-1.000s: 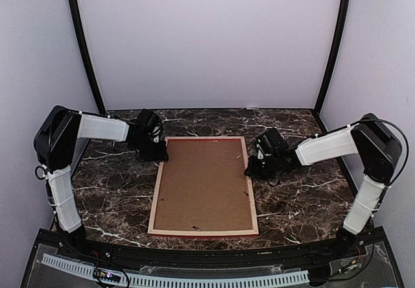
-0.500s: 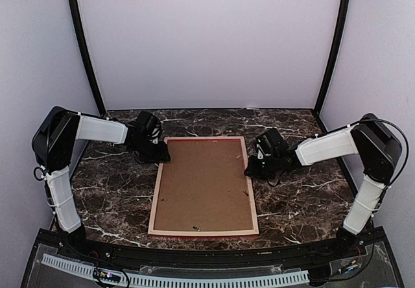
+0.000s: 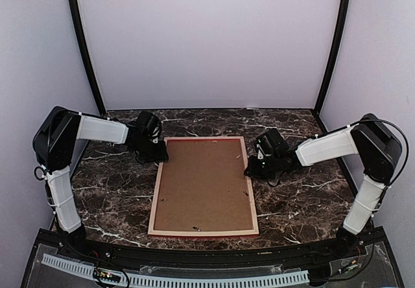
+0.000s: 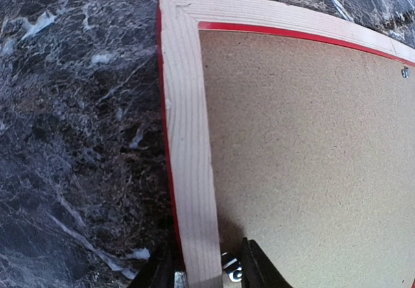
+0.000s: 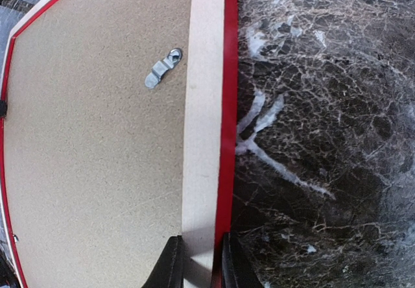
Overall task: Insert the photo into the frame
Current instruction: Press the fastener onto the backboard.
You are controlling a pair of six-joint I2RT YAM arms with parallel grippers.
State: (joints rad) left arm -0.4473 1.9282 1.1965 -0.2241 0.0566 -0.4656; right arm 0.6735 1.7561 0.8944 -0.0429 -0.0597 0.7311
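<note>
Change, left: the left gripper (image 4: 206, 270) has only nudged in and eased back at the 10 o'clock corner of the large, thin-railed red picture frame (image 4: 188, 139). Its jaws stand apart astride the left rail, and the inner finger is clear of the wood with a small metal tab (image 4: 228, 268) in the gap.
Change, right: none. The right gripper (image 5: 200, 262) stays clamped on the right rail, at about 2 o'clock.
Meaning: the right arm probably steadies the frame while the left works a fastening. The back is still on.
Frame: it lies face down in the middle of the dark veined marble table (image 3: 110, 191). The pale wood back faces up with a red edge showing, and the brown hardboard backing panel (image 3: 204, 184) sits inside. A silver turn clip (image 5: 162, 71) lies near the right rail.
Photo: not visible. Whether it lies beneath the panel cannot be told.
</note>
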